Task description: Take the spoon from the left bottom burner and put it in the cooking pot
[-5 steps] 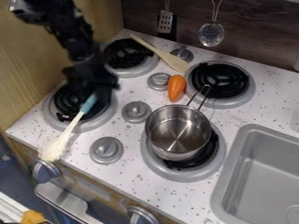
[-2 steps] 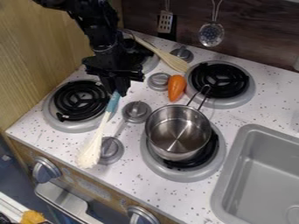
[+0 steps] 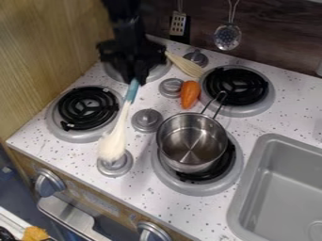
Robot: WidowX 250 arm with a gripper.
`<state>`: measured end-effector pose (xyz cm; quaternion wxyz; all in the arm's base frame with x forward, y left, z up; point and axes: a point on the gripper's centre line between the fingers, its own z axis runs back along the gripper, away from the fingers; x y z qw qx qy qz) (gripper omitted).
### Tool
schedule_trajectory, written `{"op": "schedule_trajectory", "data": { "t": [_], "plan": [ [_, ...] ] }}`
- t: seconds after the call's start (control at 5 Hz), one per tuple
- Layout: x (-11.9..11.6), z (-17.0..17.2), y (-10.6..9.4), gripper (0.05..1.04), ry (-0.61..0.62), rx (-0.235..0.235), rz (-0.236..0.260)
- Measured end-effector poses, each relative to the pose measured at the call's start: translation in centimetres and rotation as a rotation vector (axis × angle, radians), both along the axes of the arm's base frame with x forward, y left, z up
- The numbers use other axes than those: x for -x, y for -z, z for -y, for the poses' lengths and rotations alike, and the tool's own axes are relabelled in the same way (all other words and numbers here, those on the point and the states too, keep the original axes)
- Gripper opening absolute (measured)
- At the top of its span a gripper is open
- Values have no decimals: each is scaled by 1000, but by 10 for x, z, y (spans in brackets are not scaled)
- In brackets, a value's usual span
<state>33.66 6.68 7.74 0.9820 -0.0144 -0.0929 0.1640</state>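
The bench (image 3: 141, 197) is white with dark speckles, bordered at its left edge by a yellow-brown wood-grain panel (image 3: 50, 47) and at its back edge by a dark brown wood-grain panel (image 3: 277, 30). The spoon (image 3: 113, 143) is creamy white with a blue handle section; the claw (image 3: 136, 81) is black, the cooking pot (image 3: 190, 146) silver, and the carrot (image 3: 190, 95) orange. Burner coils (image 3: 236, 86) are black, drip pans (image 3: 267, 103) silver-grey, control knobs (image 3: 147, 119) grey, and the sink (image 3: 252, 188) plain grey.

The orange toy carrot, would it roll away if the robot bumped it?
The smooth orange carrot looks rounded, so it might roll a little. It seems to taper, so it would probably curve. The grey ridged knob right beside it might stop it.
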Motion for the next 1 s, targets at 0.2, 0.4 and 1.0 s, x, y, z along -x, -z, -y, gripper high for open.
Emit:
{"op": "schedule_trajectory", "data": {
  "t": [0.2, 0.4, 1.0],
  "plan": [
    [-2, 14, -9, 227, -172, 24, -41],
    [-5, 27, -5, 227, -425, 75, -87],
    [23, 82, 24, 227, -768, 203, -152]
  ]
}}
